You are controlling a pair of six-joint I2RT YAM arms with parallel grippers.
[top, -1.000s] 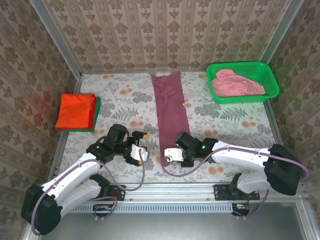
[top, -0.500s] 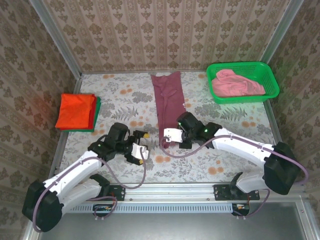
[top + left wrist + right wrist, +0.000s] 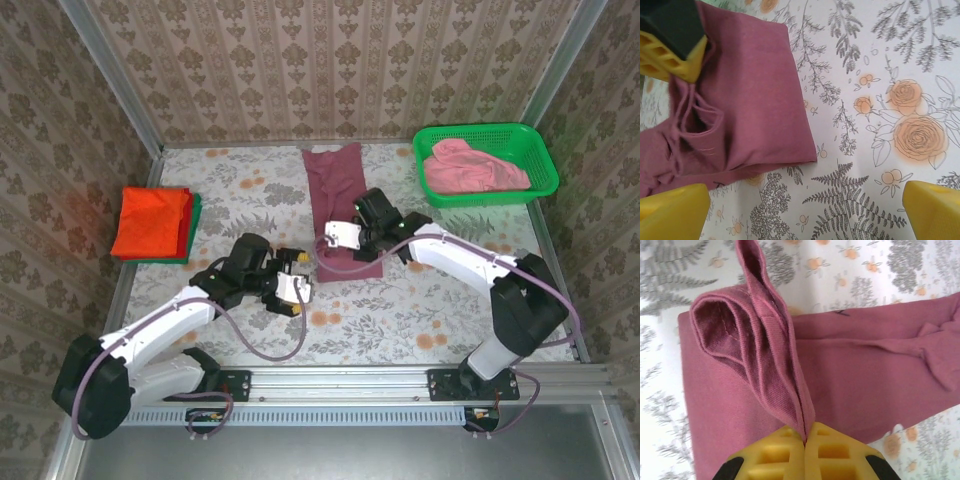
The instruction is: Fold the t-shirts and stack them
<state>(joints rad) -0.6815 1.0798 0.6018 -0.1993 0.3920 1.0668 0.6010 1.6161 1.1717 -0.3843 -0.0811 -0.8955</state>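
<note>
The right gripper (image 3: 804,439), pinching the near hem of the long, soft maroon cloth t-shirt (image 3: 338,180) mid-desk, has carried it farther away (hem bunched into a loop). The left gripper (image 3: 297,280) gapes wide over the flowered desk (image 3: 240,200) just left.

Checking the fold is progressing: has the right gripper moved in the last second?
Yes. The right gripper, shut on the maroon t-shirt, has moved away from the front rail, toward the green basket.
</note>
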